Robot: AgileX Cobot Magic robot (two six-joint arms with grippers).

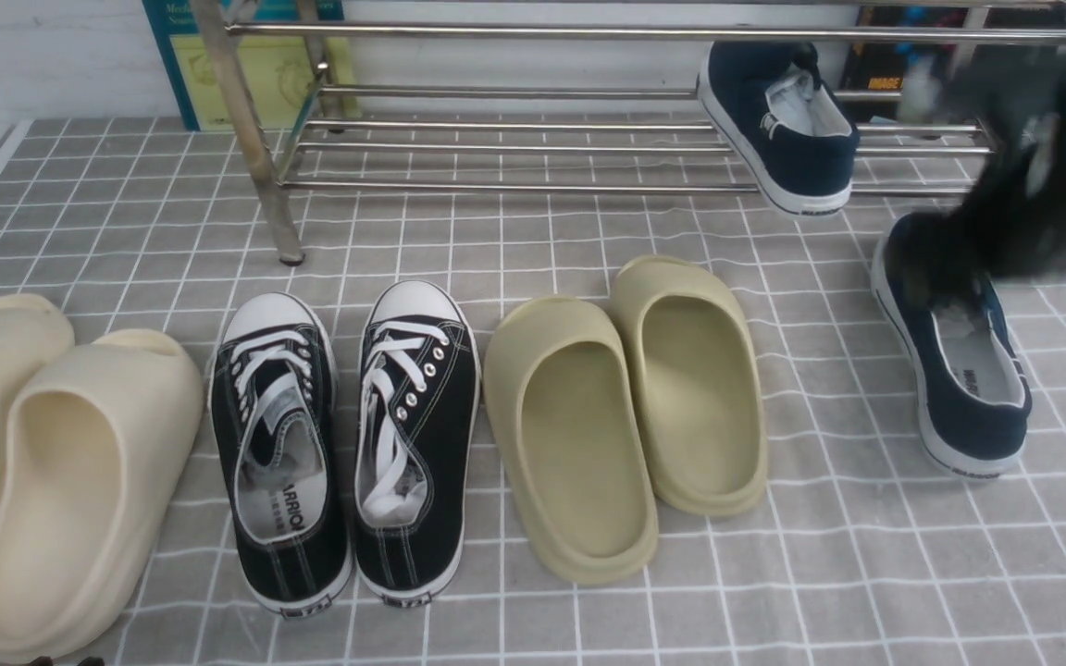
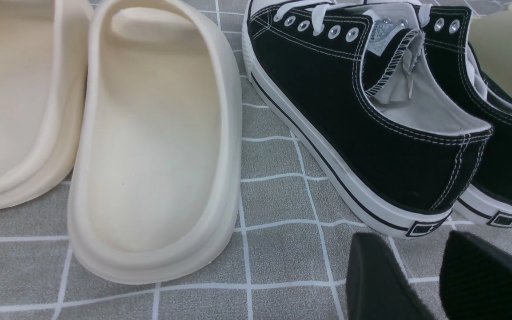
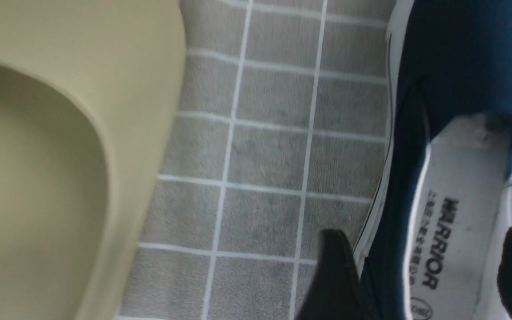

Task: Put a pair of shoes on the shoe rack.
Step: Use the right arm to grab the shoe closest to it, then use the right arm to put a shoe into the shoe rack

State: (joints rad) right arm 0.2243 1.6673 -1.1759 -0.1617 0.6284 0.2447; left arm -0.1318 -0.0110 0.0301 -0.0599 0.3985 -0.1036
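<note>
Right wrist view: the jaws of the right pincer (image 3: 426, 232) stand wide apart, released, with a navy canvas sneaker (image 3: 460, 80) between and beyond their tips; whether either tip touches the cloth upper cannot be told. The shoe looks light, its canvas soft enough to give under a squeeze, its rubber sole stiffer and likely to grip rather than slide. The sides near the foot opening appear the best hold, one tip on each, with modest pressure to keep the collar from folding inward. Front view: that sneaker lies sole down on the grid-patterned cloth (image 1: 829, 573), below the blurred right pincer, while its mate (image 1: 815, 166) rests to the pincer's left and farther off, on the lower tier of the metal shoe rack (image 1: 514, 190), heel jutting past the front bar. It may tip if nudged. Left wrist view: the left pincer (image 2: 409, 238) holds nothing, its tips parted near the heels of the black lace-up sneakers (image 2: 309, 89), well apart from the navy pair, with cream slides (image 2: 158, 146) to its left.
</note>
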